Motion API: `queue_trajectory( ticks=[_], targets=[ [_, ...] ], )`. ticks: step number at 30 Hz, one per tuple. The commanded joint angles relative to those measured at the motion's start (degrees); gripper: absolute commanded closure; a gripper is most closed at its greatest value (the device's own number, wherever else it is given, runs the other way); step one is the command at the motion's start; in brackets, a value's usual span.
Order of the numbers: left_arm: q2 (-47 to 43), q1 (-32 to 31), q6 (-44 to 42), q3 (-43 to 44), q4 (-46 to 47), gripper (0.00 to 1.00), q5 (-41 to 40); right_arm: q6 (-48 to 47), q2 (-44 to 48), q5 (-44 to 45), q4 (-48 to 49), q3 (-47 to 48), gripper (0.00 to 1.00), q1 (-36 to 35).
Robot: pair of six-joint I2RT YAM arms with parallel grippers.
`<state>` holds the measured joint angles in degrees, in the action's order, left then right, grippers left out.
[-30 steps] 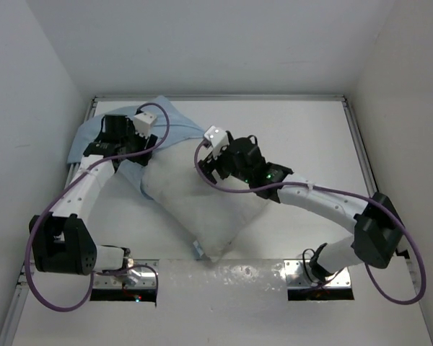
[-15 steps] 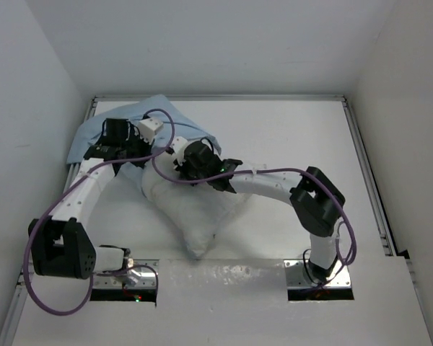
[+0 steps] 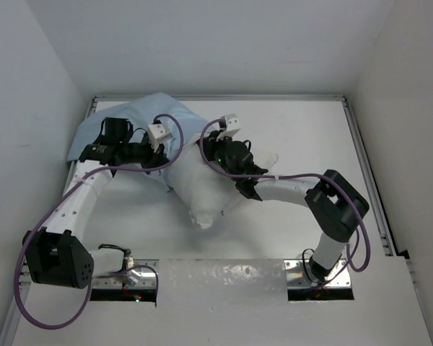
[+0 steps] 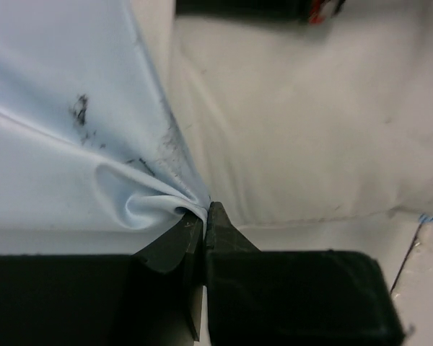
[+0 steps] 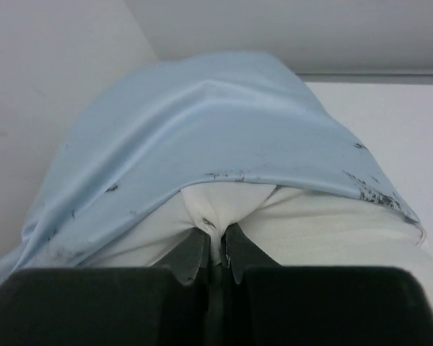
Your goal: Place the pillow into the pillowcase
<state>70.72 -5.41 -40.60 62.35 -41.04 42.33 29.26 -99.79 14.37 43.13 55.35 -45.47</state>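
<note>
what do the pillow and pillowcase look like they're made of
The pillow: off-white matte woven cloth, likely cotton over soft fill; it bulges plumply. The pillowcase: thin light blue fabric, slight sheen, maybe a polyester blend; it drapes in smooth folds.

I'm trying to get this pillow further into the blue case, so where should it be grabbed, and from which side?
Probably a pinched fold on the bare white end of the pillow, approached from the side opposite the mouth of the pillowcase, so pushing drives it in. It is too plump to span; the right gripper holds such a fold.
</note>
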Motion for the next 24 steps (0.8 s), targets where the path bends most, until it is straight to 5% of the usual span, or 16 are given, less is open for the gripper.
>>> queue_trajectory(
  ticks=[1, 6, 12, 13, 15, 17, 20, 23, 24],
  targets=[
    [-2.07, -2.41, 2.23, 2.08, 3.89, 1.00, 16.01, 3.88, -0.22, 14.44, 22.67, -1.03, 1.00, -2.93],
    [-0.32, -5.05, 12.99, 2.87, 14.92, 1.00, 22.17, 1.49, -10.48, 22.54, 19.75, 5.35, 1.00, -7.79],
    [-2.07, -4.96, -3.24, -0.64, -2.43, 1.00, 15.27, -2.44, -13.25, 19.15, 12.23, 3.12, 0.99, -6.82],
    [-2.25, -4.70, -7.26, -1.78, -4.56, 1.00, 14.72, -3.84, -12.02, 16.33, 12.76, 1.18, 0.90, -6.47],
    [-2.34, -2.60, -10.63, -3.81, -9.64, 1.00, 14.02, -9.37, -6.67, 8.52, 11.72, -3.92, 0.46, -6.21],
    [-2.51, -0.05, -13.80, -3.90, -11.78, 1.00, 12.17, -13.94, 0.07, -1.51, 5.59, -5.16, 0.21, -6.03],
    [-2.86, 3.82, -15.83, -3.81, -13.63, 1.00, 9.62, -17.73, 8.69, -9.08, -12.24, -4.82, 0.12, -6.12],
    [-3.48, 5.06, -15.48, -3.81, -13.46, 0.71, 4.97, -19.32, 14.60, -10.76, -30.08, -3.50, 0.01, -6.12],
    [-3.57, 5.06, -14.78, -3.20, -12.85, 0.50, 2.00, -19.41, 18.19, -10.68, -37.35, -3.15, 0.01, -6.12]
  ],
)
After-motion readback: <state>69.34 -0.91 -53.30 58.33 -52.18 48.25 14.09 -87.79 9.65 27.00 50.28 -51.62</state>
